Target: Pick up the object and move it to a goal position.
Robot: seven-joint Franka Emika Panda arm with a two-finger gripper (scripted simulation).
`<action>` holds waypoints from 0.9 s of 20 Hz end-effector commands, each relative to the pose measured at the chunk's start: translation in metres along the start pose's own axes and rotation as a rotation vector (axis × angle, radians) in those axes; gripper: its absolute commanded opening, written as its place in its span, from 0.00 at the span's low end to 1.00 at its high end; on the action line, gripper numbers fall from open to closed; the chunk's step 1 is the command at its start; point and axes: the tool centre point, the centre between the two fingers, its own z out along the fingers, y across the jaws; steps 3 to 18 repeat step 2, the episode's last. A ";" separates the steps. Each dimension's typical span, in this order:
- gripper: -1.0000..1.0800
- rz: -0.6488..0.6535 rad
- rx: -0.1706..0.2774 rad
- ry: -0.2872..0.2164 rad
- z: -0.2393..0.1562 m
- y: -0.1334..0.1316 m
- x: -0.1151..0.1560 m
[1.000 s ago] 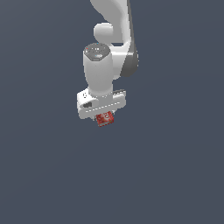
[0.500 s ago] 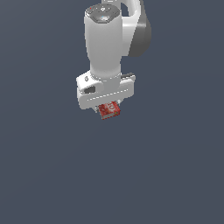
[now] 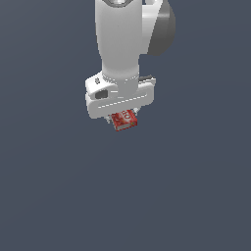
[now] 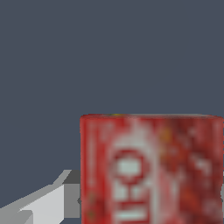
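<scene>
A small red box with white lettering (image 3: 123, 120) hangs under my white gripper (image 3: 121, 113) in the exterior view, near the middle of the picture. The gripper is shut on the box, and most of the fingers are hidden behind the hand and the box. The box sticks out below the hand, slightly tilted. In the wrist view the red box (image 4: 151, 170) fills much of the picture, close to the camera, with a grey-white finger (image 4: 48, 199) beside it. No goal marker shows in either view.
A plain dark grey-blue background (image 3: 196, 196) fills both views. The white arm (image 3: 122, 44) rises out of the picture's upper edge.
The arm with the red box has risen and come closer to the exterior camera, so both look bigger. The box stays held in the gripper.
</scene>
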 end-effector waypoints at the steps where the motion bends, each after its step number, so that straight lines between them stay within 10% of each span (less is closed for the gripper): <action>1: 0.00 0.000 0.000 -0.001 0.001 0.000 0.000; 18: 0.00 0.000 0.000 -0.001 0.002 0.001 0.000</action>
